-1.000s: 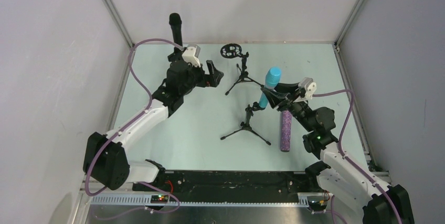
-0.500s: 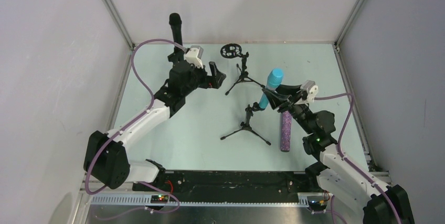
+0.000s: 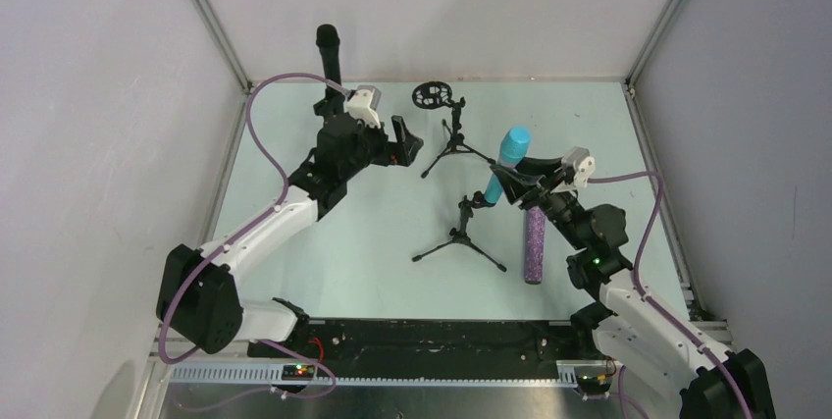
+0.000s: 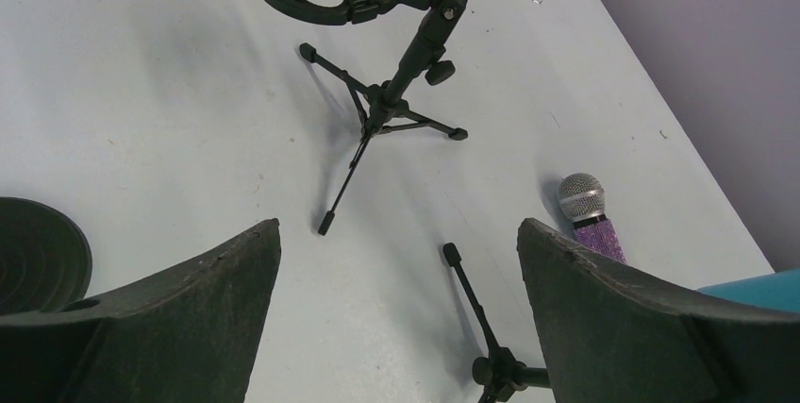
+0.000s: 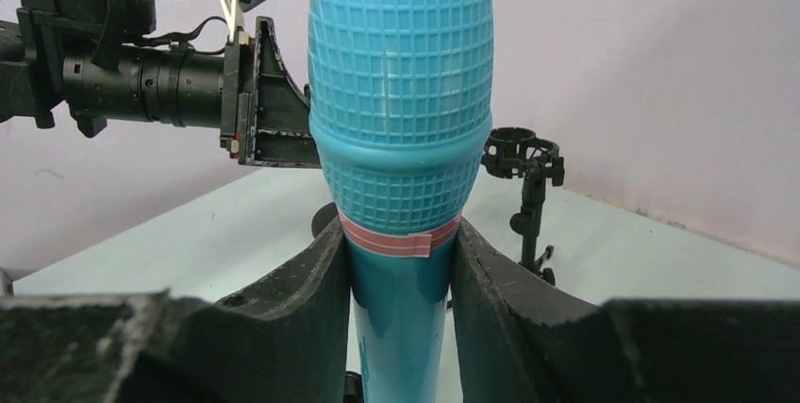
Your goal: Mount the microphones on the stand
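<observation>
My right gripper (image 3: 522, 182) is shut on the cyan-blue microphone (image 3: 507, 157). It holds the microphone tilted, head up, with its lower end at the top of the near tripod stand (image 3: 461, 233). In the right wrist view both fingers (image 5: 316, 294) press on the microphone's body (image 5: 401, 139) just below a pink tape band. The glittery purple microphone (image 3: 535, 242) lies flat on the table right of that stand; it also shows in the left wrist view (image 4: 590, 219). A black microphone (image 3: 329, 51) stands upright at the back left. My left gripper (image 3: 404, 139) is open and empty, beside the ring-mount stand (image 3: 446, 134).
The ring-mount stand (image 4: 396, 92) has a round shock mount on top and tripod legs spread on the table. A black round base (image 4: 38, 252) sits at the left edge of the left wrist view. Walls and metal frame rails (image 3: 211, 46) close in the table.
My left gripper has shifted a little to the right toward the ring-mount stand. My right gripper has nudged the cyan-blue microphone slightly; my left gripper has held still over the last half second.
</observation>
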Action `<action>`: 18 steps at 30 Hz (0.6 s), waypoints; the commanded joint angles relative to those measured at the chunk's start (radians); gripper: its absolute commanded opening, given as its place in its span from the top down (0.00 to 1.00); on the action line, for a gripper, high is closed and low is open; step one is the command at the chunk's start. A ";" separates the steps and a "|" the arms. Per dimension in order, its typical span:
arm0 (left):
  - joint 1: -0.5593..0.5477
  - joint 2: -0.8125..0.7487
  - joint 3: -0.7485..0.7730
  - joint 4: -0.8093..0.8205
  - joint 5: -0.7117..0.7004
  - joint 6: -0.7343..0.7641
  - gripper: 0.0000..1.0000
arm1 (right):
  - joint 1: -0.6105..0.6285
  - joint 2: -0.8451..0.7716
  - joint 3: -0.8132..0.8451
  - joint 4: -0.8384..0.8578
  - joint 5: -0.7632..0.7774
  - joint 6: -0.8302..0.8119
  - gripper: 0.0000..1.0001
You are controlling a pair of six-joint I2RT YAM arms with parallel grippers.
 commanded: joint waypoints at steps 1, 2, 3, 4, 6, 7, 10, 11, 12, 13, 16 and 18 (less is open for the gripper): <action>-0.008 -0.006 0.034 0.029 0.009 0.010 0.02 | 0.009 -0.006 0.048 -0.170 -0.030 0.014 0.55; -0.008 -0.006 0.034 0.029 0.008 0.010 0.02 | 0.009 -0.010 0.052 -0.168 -0.031 0.016 0.49; -0.008 -0.007 0.034 0.028 0.010 0.010 0.02 | 0.009 -0.017 0.059 -0.166 -0.033 0.018 0.42; -0.009 -0.007 0.034 0.028 0.011 0.011 0.02 | 0.009 -0.021 0.062 -0.162 -0.034 0.018 0.39; -0.009 -0.007 0.035 0.029 0.011 0.014 0.02 | 0.009 -0.033 0.070 -0.154 -0.037 0.017 0.32; -0.009 -0.007 0.036 0.030 0.013 0.015 0.02 | 0.009 -0.039 0.073 -0.145 -0.038 0.016 0.27; -0.009 -0.006 0.037 0.030 0.029 0.018 0.02 | 0.007 -0.047 0.080 -0.136 -0.047 0.007 0.21; -0.009 -0.005 0.039 0.030 0.034 0.019 0.02 | 0.007 -0.048 0.082 -0.137 -0.052 0.005 0.19; -0.009 -0.004 0.040 0.032 0.050 0.024 0.02 | 0.008 -0.048 0.085 -0.139 -0.054 0.002 0.18; -0.009 -0.003 0.041 0.033 0.056 0.027 0.02 | 0.008 -0.048 0.086 -0.141 -0.058 0.002 0.17; -0.011 -0.009 0.033 0.060 0.096 0.052 0.02 | 0.003 -0.050 0.088 -0.147 -0.071 -0.002 0.16; -0.012 -0.013 0.016 0.090 0.137 0.079 0.02 | 0.000 -0.054 0.090 -0.159 -0.077 0.006 0.15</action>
